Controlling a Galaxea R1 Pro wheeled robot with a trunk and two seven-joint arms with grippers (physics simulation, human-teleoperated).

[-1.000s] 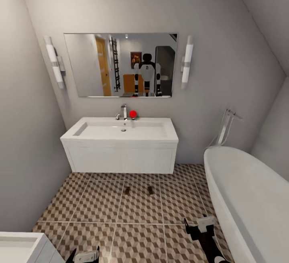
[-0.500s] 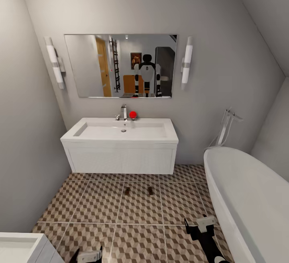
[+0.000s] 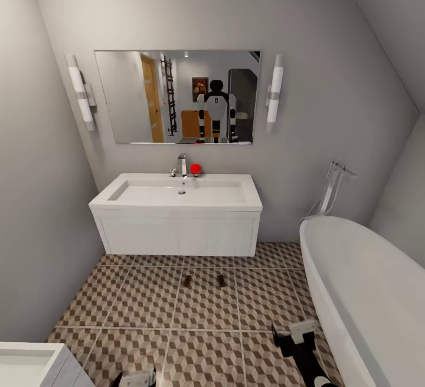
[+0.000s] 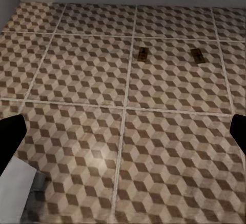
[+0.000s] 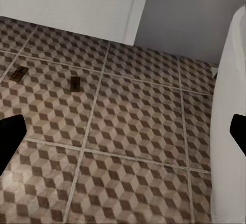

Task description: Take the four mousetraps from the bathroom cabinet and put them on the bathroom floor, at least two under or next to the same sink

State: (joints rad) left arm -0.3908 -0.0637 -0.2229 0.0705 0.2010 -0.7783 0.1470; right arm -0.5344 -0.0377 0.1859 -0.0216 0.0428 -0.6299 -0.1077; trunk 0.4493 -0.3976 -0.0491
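Two mousetraps (image 3: 203, 280) lie flat on the bathroom floor (image 3: 147, 310), side by side and slightly apart, just in front of the bathroom sink (image 3: 177, 193) and its white vanity. I cannot see any other traps here.

Handling, as a judgement: each trap looks like a light, stiff wooden board with wire parts. It would likely be best pinched across the long edges, clear of the wire, and it may slide on smooth tile.

Left end effector (image 3: 137, 379): its dark fingers (image 4: 10, 137) sit at opposite edges of the left wrist view, spread wide, nothing between them. Right end effector (image 3: 294, 335): likewise wide apart and empty, beside the bathtub (image 3: 366, 292).

Views: the head camera gives sink, mirror (image 3: 177, 96) and tub together; both wrist views resolve the traps' rectangular outline and grout lines.
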